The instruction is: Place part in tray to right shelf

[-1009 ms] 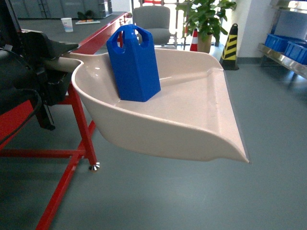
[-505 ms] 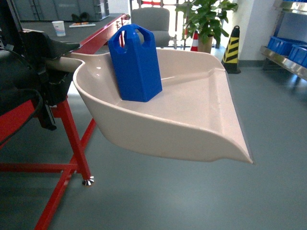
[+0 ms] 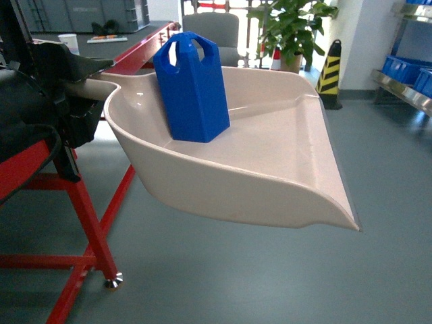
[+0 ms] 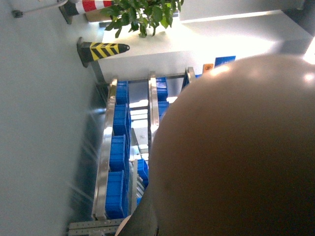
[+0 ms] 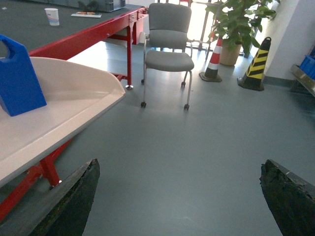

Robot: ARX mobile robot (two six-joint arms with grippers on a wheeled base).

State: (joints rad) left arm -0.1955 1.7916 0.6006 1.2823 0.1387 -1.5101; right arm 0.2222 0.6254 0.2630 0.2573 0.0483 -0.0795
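Part (image 3: 193, 88) stands upright at back of tray (image 3: 283, 162), near handle. Left gripper (image 3: 71, 101) clamps handle, carrying tray above floor. Right gripper (image 5: 179, 196) spread, empty. Transit step; shelf (image 3: 405, 91) far right. Next: approach level, keep part from sliding.

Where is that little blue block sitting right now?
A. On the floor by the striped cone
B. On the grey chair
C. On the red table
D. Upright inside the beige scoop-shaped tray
D: the blue block stands upright inside the beige tray, near its handle end, held above the floor.
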